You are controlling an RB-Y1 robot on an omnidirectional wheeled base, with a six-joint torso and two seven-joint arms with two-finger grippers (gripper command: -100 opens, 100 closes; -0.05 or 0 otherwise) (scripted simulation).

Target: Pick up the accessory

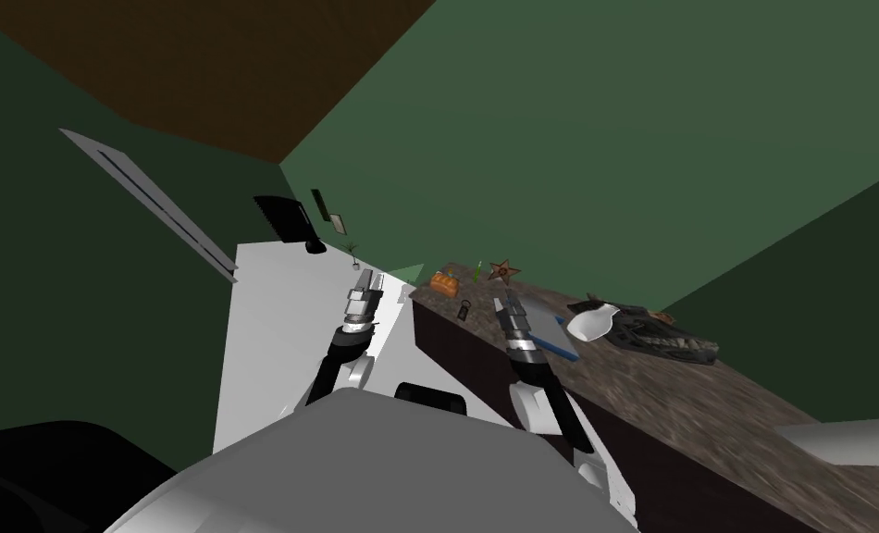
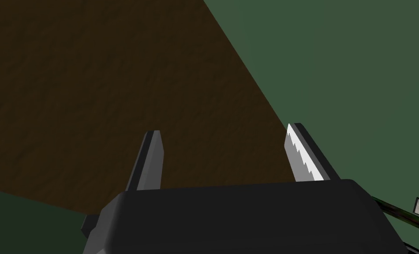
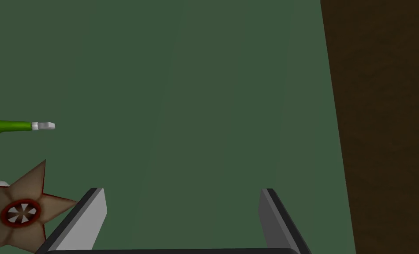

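1. The right gripper [image 1: 501, 303] hangs above the near edge of the brown speckled surface [image 1: 706, 407]. Its fingers stand wide apart and hold nothing.
2. Under that hand lies a flat grey slab with a blue edge [image 1: 550, 331].
3. The left gripper [image 1: 365, 280] is raised over a white block [image 1: 271, 352] left of the surface. Its fingers are also spread, with nothing between them.
4. A small dark object [image 1: 464, 311] sits on the surface just left of the right gripper. I cannot tell what it is.
5. The star-shaped accessory [image 1: 502, 270], brown with a red ring at its centre, lies just past the right fingers, near the back edge by the green wall [image 1: 613, 139]. In the right wrist view it sits beside the outside of one finger, not between the two, and apart from it.
6. A thin green pen-like thing [image 1: 476, 271] with a pale tip lies close beside the star, and an orange object [image 1: 444, 282] lies further left.
7. To the right, well apart from the star, sit a white scoop [image 1: 593, 322] and a black skull-like piece [image 1: 669, 340].
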